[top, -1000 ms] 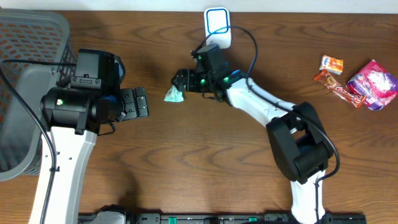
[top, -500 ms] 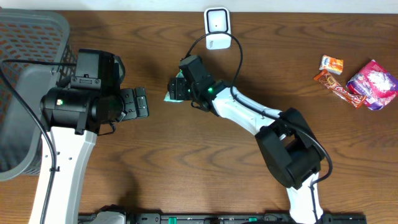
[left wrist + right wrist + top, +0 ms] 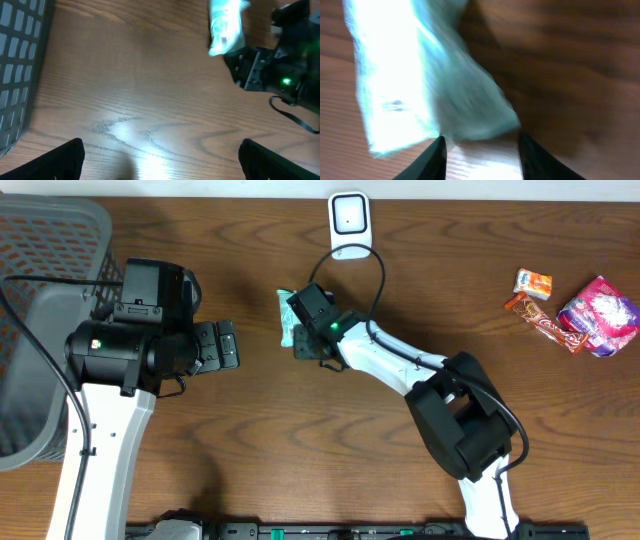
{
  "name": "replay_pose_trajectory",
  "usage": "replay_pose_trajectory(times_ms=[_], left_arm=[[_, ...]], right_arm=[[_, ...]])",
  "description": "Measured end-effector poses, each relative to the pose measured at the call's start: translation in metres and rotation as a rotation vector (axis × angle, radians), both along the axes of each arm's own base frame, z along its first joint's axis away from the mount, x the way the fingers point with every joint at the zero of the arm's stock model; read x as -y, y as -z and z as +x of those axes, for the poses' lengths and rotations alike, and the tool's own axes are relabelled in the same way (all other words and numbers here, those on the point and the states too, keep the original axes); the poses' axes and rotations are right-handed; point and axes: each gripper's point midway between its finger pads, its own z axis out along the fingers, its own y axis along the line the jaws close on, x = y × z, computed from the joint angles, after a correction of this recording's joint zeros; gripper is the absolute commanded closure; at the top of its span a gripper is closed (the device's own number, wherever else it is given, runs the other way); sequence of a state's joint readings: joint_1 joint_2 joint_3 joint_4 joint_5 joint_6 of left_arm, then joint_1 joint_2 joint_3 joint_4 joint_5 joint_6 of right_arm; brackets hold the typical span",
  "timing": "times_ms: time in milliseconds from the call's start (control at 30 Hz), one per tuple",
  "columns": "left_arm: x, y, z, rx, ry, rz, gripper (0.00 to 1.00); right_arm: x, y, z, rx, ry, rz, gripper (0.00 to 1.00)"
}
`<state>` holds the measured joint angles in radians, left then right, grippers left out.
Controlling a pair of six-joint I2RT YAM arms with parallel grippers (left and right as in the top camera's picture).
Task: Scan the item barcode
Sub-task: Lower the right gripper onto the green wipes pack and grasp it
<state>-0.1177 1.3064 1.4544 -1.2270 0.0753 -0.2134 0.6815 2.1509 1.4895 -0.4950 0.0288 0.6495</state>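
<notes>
The item, a pale teal packet [image 3: 287,315], lies lengthwise on the wooden table left of centre. It is also at the top of the left wrist view [image 3: 225,27]. My right gripper [image 3: 300,342] sits at the packet's near end. In the right wrist view the packet [image 3: 445,90] fills the top and its end reaches my fingertips [image 3: 436,155]. The right gripper [image 3: 480,145] is open, its jaws half closed with bare wood between them. A white scanner [image 3: 350,222] stands at the far edge. My left gripper [image 3: 232,345] [image 3: 162,165] is wide open and empty over bare wood, left of the packet.
A grey mesh basket [image 3: 40,240] fills the far left, and its wall shows in the left wrist view [image 3: 15,60]. At the far right lie an orange snack packet [image 3: 533,283], a wrapped bar [image 3: 545,323] and a pink bag [image 3: 600,315].
My right arm has come down and away from the scanner. The packet now lies stretched out flat, and the right jaws have narrowed. The left arm has not moved.
</notes>
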Motion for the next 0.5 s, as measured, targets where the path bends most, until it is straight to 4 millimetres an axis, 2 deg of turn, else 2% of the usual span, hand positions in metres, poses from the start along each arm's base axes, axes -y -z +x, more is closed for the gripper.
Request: replay_pose_trajectory(times_ms=[200, 300, 400, 500], left_arm=[[0.000, 0.000, 0.000, 0.000, 0.000, 0.000, 0.02], [0.000, 0.000, 0.000, 0.000, 0.000, 0.000, 0.02], [0.000, 0.000, 0.000, 0.000, 0.000, 0.000, 0.02], [0.000, 0.000, 0.000, -0.001, 0.000, 0.000, 0.02]], right_arm=[[0.043, -0.005, -0.002, -0.061, 0.059, -0.082, 0.55], [0.059, -0.018, -0.003, -0.063, 0.077, -0.115, 0.53], [0.063, -0.039, 0.000, -0.023, 0.073, -0.109, 0.48], [0.054, -0.065, 0.013, 0.069, 0.040, -0.067, 0.45]])
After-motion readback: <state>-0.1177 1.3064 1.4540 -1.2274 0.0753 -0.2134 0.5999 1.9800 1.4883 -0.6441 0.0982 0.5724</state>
